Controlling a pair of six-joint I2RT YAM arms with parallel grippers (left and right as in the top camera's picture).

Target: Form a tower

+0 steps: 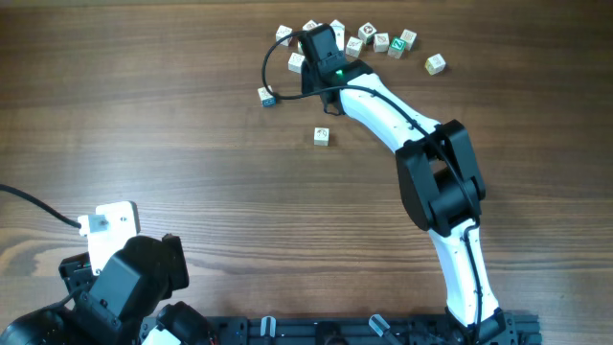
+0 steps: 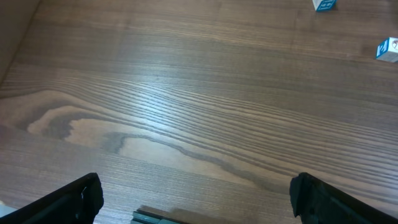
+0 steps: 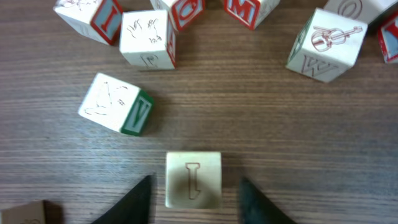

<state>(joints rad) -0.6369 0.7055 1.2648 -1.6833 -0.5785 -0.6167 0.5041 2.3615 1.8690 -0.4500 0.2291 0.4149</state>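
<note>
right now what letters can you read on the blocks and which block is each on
"I": near cube, between the right gripper fingers
"V": green side of the tilted cube
"W": violin cube
"M": red, top-edge cube
"I": also red, top-left cube
"O": red, cube beside the M
other cubes, overhead included: marks too small or cut off to read

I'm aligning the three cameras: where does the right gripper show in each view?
Overhead: right gripper top centre, among loose cubes.
Left wrist: not in it.
Right wrist: its fingers at the bottom edge, either side of the I cube.
Shared landmark: the wood-grain table.
</note>
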